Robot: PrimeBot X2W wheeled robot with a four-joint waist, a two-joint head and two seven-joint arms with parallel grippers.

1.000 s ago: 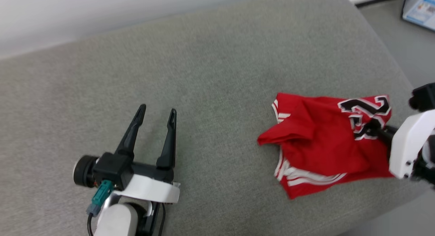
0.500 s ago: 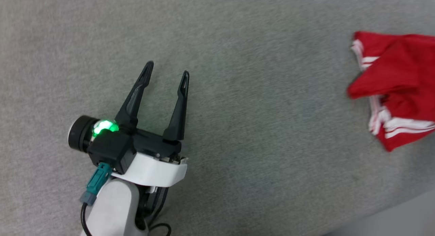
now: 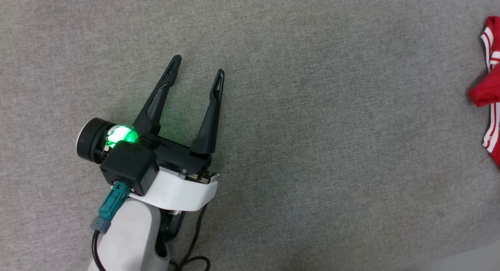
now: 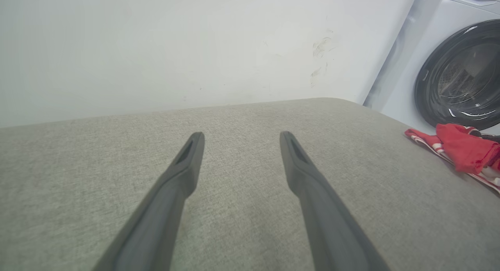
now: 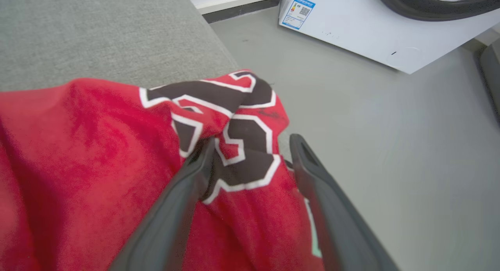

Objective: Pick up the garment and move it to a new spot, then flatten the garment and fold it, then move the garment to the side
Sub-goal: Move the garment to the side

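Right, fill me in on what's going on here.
A two-armed robot is working on a red T-shirt on a grey cushioned surface. The shirt lies crumpled and unfolded near the surface's edge. The right hand is at it, fingers open with the black-and-white chest print between them, not clamped. The left hand is open over bare cushion, well away from the shirt, holding nothing. Flattening and folding are not yet done.

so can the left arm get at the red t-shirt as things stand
Probably not without a long sideways move. The left arm sits with jaws open over the grey fabric cushion, and the red, white-striped cloth T-shirt lies far to its right at the cushion's edge. Nothing lies between them.
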